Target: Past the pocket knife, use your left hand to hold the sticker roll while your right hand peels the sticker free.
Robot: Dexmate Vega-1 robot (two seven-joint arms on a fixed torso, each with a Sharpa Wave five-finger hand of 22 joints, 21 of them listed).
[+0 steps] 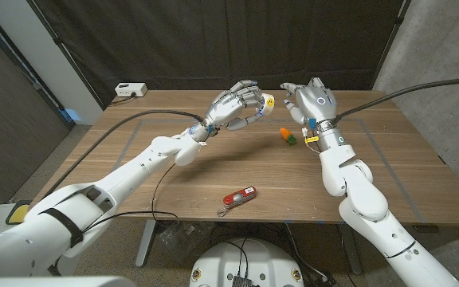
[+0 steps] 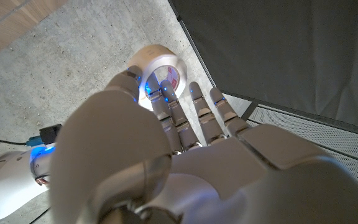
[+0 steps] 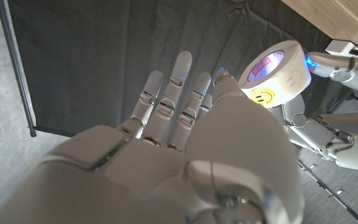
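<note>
Above the far middle of the table, my left hand (image 1: 233, 106) holds the white sticker roll (image 1: 268, 102) in its fingertips. The roll (image 2: 160, 70) sits past the fingers of the left hand (image 2: 185, 155). A yellow smiley sticker (image 3: 263, 96) shows on the roll's (image 3: 277, 71) outer face. My right hand (image 1: 309, 100) hovers just right of the roll, fingers spread and holding nothing. One fingertip (image 3: 224, 79) of the right hand (image 3: 185, 143) comes close to the roll; contact cannot be told. The red pocket knife (image 1: 237, 197) lies near the table's front edge.
A small orange and green thing (image 1: 287, 135) lies on the table below my right hand. A white box (image 1: 131, 90) stands at the table's back left corner. A black curtain hangs behind the table. A cable (image 1: 159, 195) loops over the table's front.
</note>
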